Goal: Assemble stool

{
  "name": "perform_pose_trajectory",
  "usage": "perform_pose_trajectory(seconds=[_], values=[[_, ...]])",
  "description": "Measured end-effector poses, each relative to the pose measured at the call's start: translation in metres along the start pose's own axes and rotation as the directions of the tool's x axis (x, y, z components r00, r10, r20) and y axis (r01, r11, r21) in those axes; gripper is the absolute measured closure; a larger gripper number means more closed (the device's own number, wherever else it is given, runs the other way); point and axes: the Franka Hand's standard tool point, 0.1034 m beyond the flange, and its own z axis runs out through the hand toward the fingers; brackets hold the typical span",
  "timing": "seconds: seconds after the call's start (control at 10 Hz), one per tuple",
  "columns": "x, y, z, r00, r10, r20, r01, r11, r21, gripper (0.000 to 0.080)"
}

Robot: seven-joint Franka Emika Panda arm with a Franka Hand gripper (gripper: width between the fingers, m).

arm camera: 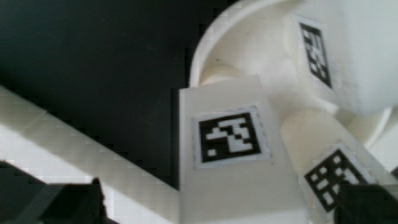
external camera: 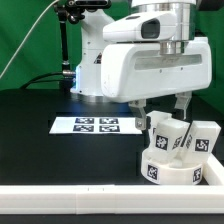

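Observation:
The round white stool seat [external camera: 170,175] lies at the exterior view's right, near the front rail. Three blocky tagged legs stand on it. The gripper [external camera: 166,118] comes down over the left leg [external camera: 165,136], one finger on each side, and is open. Another leg [external camera: 205,141] stands free to its right. In the wrist view the left leg [arm camera: 228,140] fills the middle with its tag facing the camera, between the dark fingers of the gripper [arm camera: 217,215]. The seat's curved white body [arm camera: 258,45] shows beyond it. A third leg is also in view.
The marker board [external camera: 97,125] lies flat on the black table behind and to the left of the seat. A long white rail [external camera: 90,203] runs along the front edge, close to the seat; it also shows in the wrist view [arm camera: 54,130].

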Motion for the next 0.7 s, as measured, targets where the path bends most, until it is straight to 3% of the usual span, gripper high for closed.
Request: perform_pose_trajectory(seconds=[0.1,0.3,0.4,0.5,0.7], values=[[0.0002,-0.0012,0.0009,1.000,0.006,-0.001,-0.006,1.000,-0.001,0.0150],[-0.0005,-0.0016,0.0027,1.000,0.005,0.002,-0.005,1.000,-0.001,0.0409],[-0.0006,-0.0013,0.0032,1.000,0.005,0.003,-0.005,1.000,-0.001,0.0409],[-0.0007,-0.0011,0.0032,1.000,0.006,0.003,-0.006,1.000,-0.001,0.0463],[-0.0008,-0.0009,0.0032,0.999,0.035,0.003,-0.035,0.999,-0.001,0.0462]])
